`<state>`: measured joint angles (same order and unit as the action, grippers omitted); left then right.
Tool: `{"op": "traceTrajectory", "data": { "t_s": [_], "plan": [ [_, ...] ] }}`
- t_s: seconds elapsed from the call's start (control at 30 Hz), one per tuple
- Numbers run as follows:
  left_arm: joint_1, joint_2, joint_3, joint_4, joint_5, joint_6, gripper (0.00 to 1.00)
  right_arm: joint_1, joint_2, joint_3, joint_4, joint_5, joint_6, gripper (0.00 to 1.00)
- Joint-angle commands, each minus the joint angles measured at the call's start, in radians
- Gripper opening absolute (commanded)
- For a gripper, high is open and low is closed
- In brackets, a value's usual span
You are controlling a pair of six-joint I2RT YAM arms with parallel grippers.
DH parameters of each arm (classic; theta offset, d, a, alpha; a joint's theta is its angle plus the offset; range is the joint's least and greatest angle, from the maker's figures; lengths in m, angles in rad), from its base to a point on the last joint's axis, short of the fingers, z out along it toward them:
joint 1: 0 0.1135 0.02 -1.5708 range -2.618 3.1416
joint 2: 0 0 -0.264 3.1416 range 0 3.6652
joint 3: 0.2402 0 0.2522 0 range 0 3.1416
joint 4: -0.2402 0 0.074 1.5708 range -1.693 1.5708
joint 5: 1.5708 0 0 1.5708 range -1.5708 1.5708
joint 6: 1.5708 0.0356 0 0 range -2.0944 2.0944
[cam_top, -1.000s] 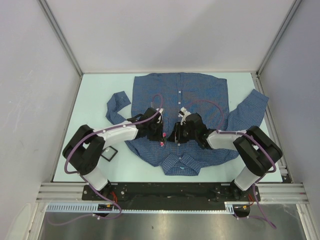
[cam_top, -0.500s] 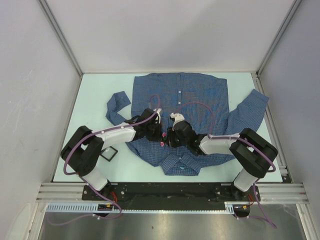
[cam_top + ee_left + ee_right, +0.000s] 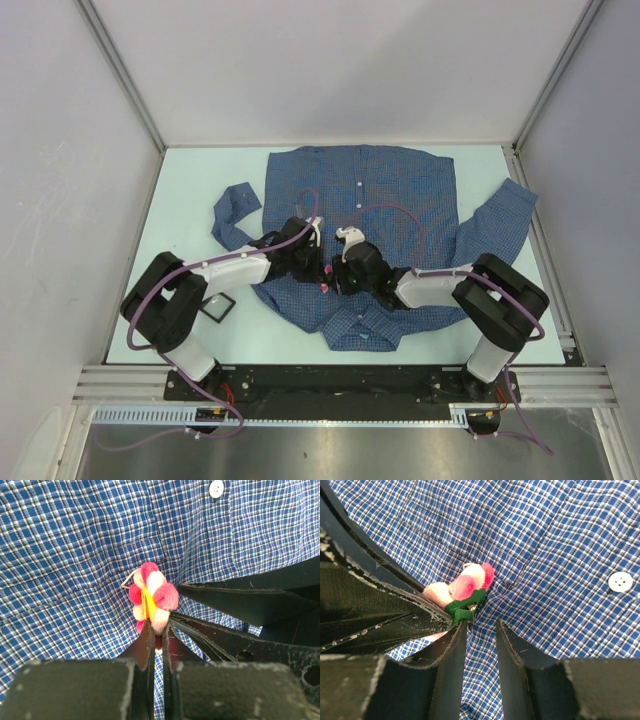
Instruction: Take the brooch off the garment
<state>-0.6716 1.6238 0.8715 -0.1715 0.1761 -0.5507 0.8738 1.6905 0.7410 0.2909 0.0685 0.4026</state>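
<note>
Pinching the brooch [image 3: 154,591] at its lower edge, our left tool [image 3: 157,628] is clamped shut; the flower sits at its tips, pinned to the garment [image 3: 70,555]. Our right tool [image 3: 481,625] is slightly open alongside, empty. Pulling now, we risk tearing cloth if the pin is clasped.

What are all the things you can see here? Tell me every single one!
shirt: one, blue checked, spread flat on the table
brooch: one, pink and white flower with a yellow centre, on the shirt front, pinched by the left gripper
buttons: a row, white, down the shirt front
black-framed square: one, on the table by the left arm, off the shirt
table: one, pale green
cables: two, purple, one along each arm
left gripper: black, shut on the brooch
right gripper: black, open, one fingertip at the brooch's green back
</note>
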Motion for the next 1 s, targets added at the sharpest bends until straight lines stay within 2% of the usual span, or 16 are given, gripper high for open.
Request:
{"op": "traceTrajectory", "data": {
  "t_s": [0.0, 0.23, 0.47, 0.97],
  "plan": [
    [0.003, 0.057, -0.035, -0.022, -0.046, 0.008, 0.0, 0.005, 0.012, 0.034, 0.082, -0.056, -0.036, 0.35],
    [0.004, 0.062, -0.031, -0.025, -0.047, 0.006, 0.0, 0.01, -0.002, 0.031, 0.074, -0.096, -0.058, 0.36],
    [0.003, 0.05, -0.034, -0.046, -0.089, -0.012, 0.0, -0.016, -0.064, 0.015, 0.045, -0.133, -0.007, 0.34],
    [0.003, 0.068, -0.028, -0.046, -0.072, -0.011, 0.0, -0.029, 0.02, 0.017, 0.134, -0.176, -0.061, 0.34]
  ]
}}
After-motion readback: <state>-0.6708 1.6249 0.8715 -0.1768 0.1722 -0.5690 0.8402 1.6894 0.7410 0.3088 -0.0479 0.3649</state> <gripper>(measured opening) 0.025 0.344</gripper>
